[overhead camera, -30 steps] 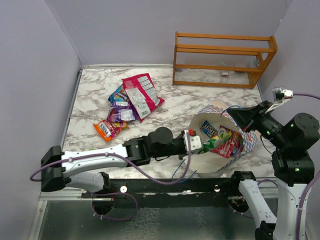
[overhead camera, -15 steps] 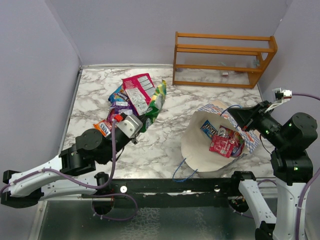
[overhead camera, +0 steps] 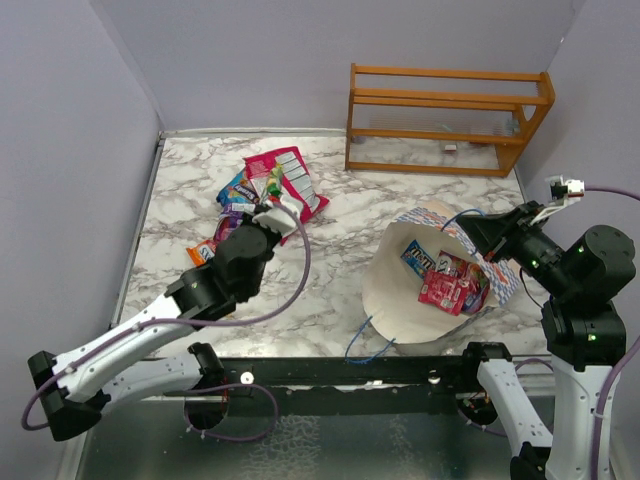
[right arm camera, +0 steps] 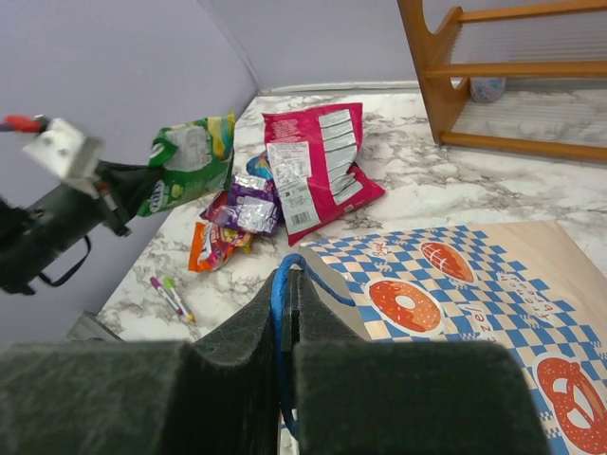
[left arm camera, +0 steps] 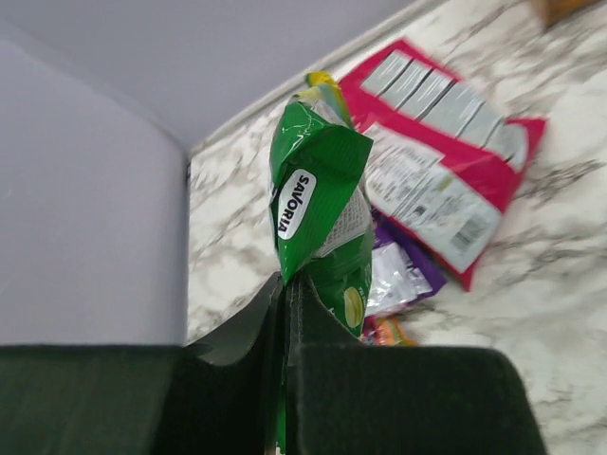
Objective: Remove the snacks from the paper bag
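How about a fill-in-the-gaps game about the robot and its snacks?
1. The left gripper has its jaws shut on a snack packet coloured ____.
2. The right gripper has its jaws shut on the paper bag's ____ cord handle.
3. The big red-pink packet lies flat on the marble ____.

Missing words: green; blue; table.
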Action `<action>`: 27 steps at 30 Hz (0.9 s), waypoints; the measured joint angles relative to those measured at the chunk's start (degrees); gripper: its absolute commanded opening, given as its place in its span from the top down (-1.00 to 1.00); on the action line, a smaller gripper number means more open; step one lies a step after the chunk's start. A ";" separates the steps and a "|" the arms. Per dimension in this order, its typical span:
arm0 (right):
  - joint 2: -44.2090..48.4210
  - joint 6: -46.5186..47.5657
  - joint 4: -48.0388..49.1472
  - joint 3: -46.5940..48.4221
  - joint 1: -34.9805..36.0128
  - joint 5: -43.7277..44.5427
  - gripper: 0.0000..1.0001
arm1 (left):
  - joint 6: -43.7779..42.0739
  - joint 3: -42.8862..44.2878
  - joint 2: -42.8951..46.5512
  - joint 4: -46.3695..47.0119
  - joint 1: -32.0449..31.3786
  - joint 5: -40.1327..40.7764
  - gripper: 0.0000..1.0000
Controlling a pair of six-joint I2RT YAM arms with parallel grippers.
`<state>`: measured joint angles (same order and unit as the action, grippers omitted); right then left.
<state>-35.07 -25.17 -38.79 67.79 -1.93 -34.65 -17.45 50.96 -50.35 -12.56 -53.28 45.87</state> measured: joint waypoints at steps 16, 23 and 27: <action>0.31 0.42 -0.20 0.87 0.00 0.79 0.97 | -0.07 3.67 -22.01 3.54 22.25 3.10 1.00; 0.31 0.42 -0.20 0.90 0.00 0.79 0.97 | 1.38 1.95 -29.68 7.45 24.76 0.52 0.87; 0.31 0.42 -0.22 0.92 0.00 0.81 0.97 | 4.52 2.10 -33.16 4.17 25.79 -4.90 0.29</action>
<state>-34.76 -24.75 -39.00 68.71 -1.93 -33.85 -12.93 53.06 -83.50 -8.38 -27.49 40.97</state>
